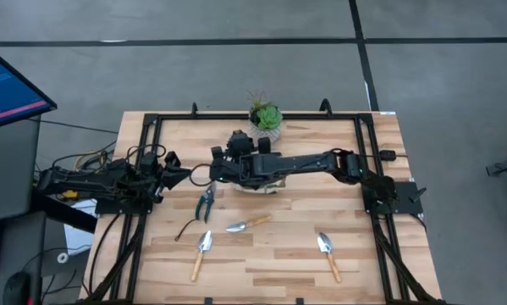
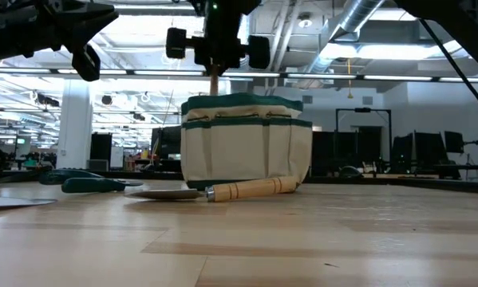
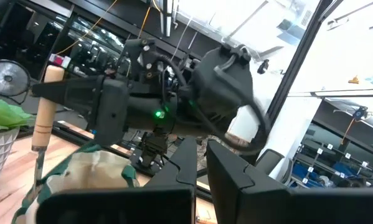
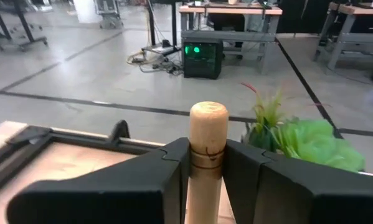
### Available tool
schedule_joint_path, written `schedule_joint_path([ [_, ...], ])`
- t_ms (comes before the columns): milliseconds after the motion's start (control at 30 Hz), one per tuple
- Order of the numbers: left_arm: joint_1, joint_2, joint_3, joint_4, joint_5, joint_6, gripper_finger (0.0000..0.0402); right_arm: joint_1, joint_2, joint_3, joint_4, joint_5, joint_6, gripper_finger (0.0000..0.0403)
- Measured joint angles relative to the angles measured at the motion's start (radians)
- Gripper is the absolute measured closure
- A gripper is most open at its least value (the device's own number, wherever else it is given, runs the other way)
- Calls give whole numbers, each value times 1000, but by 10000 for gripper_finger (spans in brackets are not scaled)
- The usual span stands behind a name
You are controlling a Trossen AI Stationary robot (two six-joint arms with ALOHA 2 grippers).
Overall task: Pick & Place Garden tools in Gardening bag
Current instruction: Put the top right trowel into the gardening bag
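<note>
Right end effector (image 4: 206,163): clamped on a wooden trowel handle (image 4: 207,140), upright above the bag (image 2: 246,142). Left end effector (image 1: 184,176): fingers narrowly parted, empty, beside the shears (image 1: 206,203). Three trowels lie on the counter (image 1: 287,254).

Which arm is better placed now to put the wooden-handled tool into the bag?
The right. Its gripper is shut on the wooden handle directly above the gardening bag. The left gripper waits beside the bag, holding nothing.
</note>
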Motion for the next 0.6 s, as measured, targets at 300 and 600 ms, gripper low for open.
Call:
schedule_joint_path([
  [300,0,0,0,0,0,0,394,-16,0,-1,34,-49,-21,343],
  [600,0,0,0,0,0,0,394,-12,0,-2,-156,-78,89,343],
])
